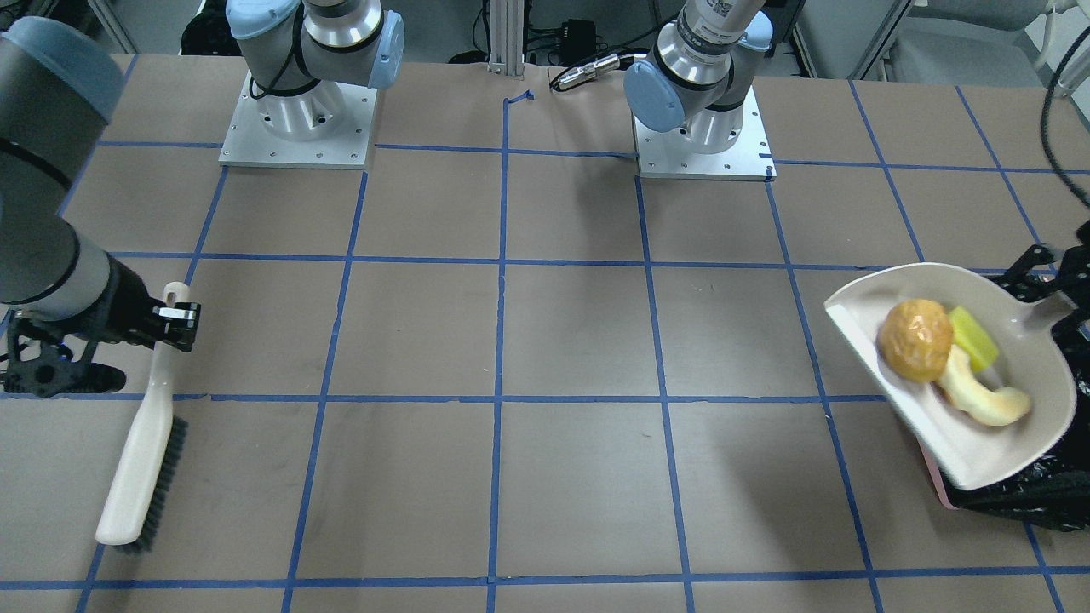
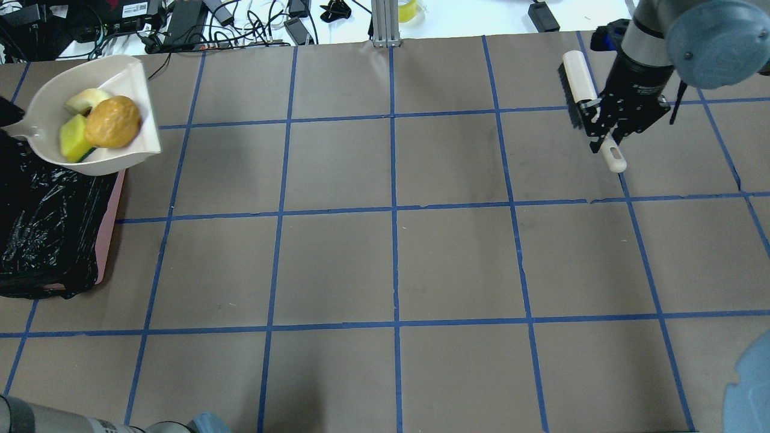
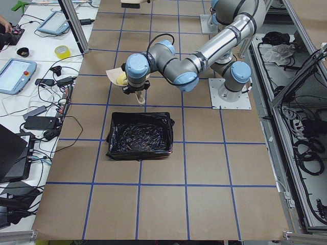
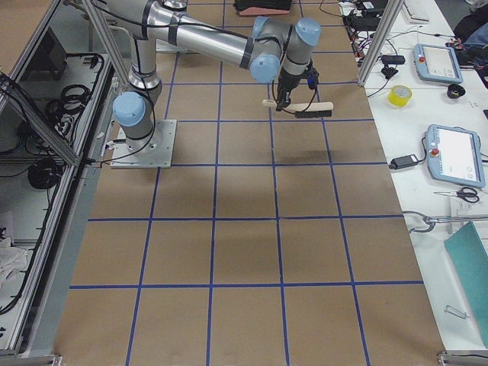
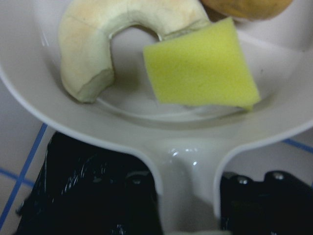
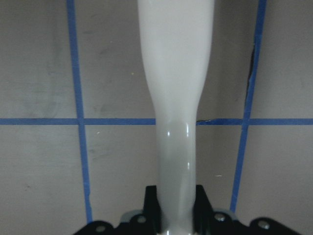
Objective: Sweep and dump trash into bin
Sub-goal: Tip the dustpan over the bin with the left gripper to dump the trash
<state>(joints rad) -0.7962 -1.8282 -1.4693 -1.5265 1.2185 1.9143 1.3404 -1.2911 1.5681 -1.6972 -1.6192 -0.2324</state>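
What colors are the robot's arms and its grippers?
The left arm and right arm are shiny silver tubes with round pale-blue joint caps, on square silver base plates. The left gripper and right gripper are black.

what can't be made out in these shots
Bin: front view, under the dustpan and cut by the right edge.
Lump: left wrist view, cut by the top edge.
Brush bristles: right wrist view, only the handle shows.
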